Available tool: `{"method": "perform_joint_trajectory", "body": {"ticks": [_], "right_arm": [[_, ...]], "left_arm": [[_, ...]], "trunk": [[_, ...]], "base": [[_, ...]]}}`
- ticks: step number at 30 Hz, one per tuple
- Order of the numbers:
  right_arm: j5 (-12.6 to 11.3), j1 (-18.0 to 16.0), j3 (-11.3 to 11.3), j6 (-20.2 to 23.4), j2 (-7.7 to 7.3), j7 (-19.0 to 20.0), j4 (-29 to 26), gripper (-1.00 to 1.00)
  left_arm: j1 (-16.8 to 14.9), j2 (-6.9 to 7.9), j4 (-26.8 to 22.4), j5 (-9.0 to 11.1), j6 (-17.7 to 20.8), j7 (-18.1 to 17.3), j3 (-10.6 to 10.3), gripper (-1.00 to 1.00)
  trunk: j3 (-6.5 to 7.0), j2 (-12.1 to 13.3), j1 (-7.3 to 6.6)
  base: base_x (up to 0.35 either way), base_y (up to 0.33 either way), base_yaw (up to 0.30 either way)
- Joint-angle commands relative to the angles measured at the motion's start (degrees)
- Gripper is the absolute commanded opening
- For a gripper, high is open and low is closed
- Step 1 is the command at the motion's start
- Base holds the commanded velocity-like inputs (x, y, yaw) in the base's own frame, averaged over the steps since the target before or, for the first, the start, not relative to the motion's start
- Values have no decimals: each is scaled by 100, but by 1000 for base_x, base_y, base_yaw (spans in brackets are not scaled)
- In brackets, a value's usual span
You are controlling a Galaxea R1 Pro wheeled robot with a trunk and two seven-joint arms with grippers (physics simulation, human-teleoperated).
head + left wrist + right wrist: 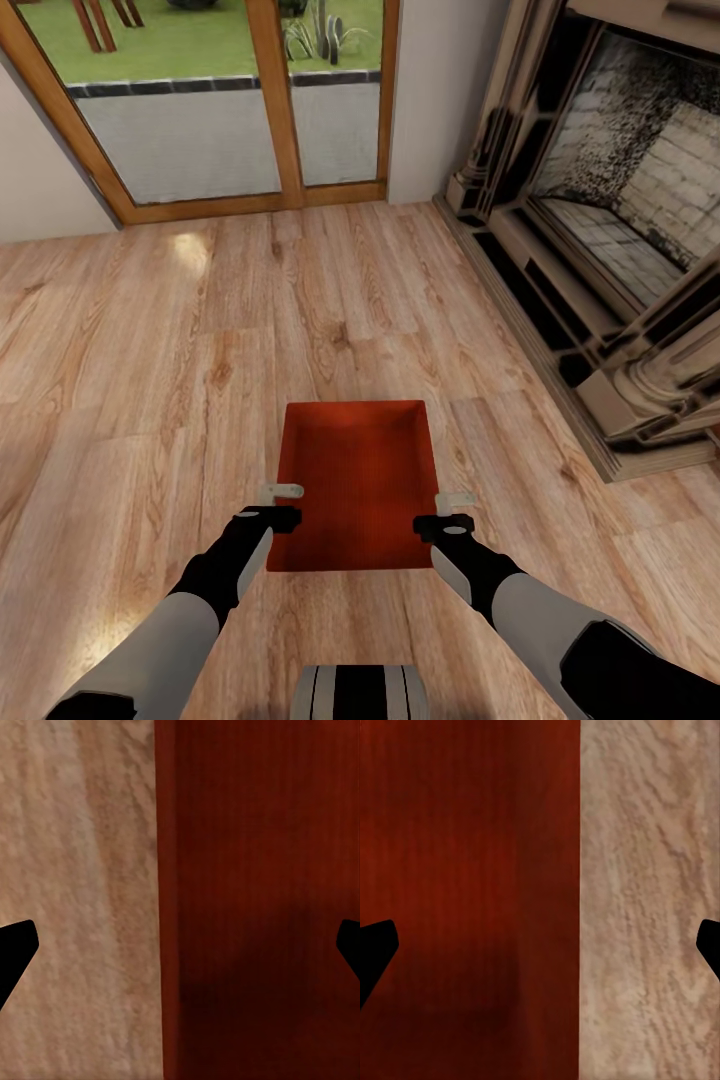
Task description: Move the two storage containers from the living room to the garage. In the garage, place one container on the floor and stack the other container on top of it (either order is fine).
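One orange-red storage container point(355, 480) sits flat on the light wood-plank floor point(150, 340) of the living room, open top up, short side toward the robot, straight ahead of its base. Left gripper point(281, 493) hangs over the container's left wall near the close end; right gripper point(455, 500) over the right wall, same height. Both arms reach forward and down, elbows out, wrists bent so the grippers point at the floor, mirrored either side of the bin. Left wrist view: container wall point(255, 900) runs between the dark fingers point(15, 949), fingers spread wide, floor on one side, bin on the other. Right wrist view: same, wall edge of the bin point(472, 900) between wide-spread fingers point(375, 949). Neither grips anything. Brick fireplace point(610, 230) to the right, well apart. Wood-framed glass doors point(230, 100) ahead, lawn behind.
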Motion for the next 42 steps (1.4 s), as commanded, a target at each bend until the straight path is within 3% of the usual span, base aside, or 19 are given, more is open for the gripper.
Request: {"method": "perform_joint_trajectory", "body": {"ticks": [1, 38, 42], "right_arm": [[-25, -3, 48, 38, -4, -41, -12, 100], [-18, -3, 62, 39, -22, -29, -12, 100], [86, -3, 65, 40, -22, -26, -12, 100]], "left_arm": [[-1, 3, -9, 25, 30, 38, -27, 100], [-1, 14, -18, 52, 22, 31, 26, 100], [-1, 13, -18, 52, 22, 31, 26, 100]], "trunk": [[-3, -1, -1], [-3, -1, -1], [-3, -1, -1]], "base": [[0, 0, 0], [0, 0, 0], [0, 0, 0]]}}
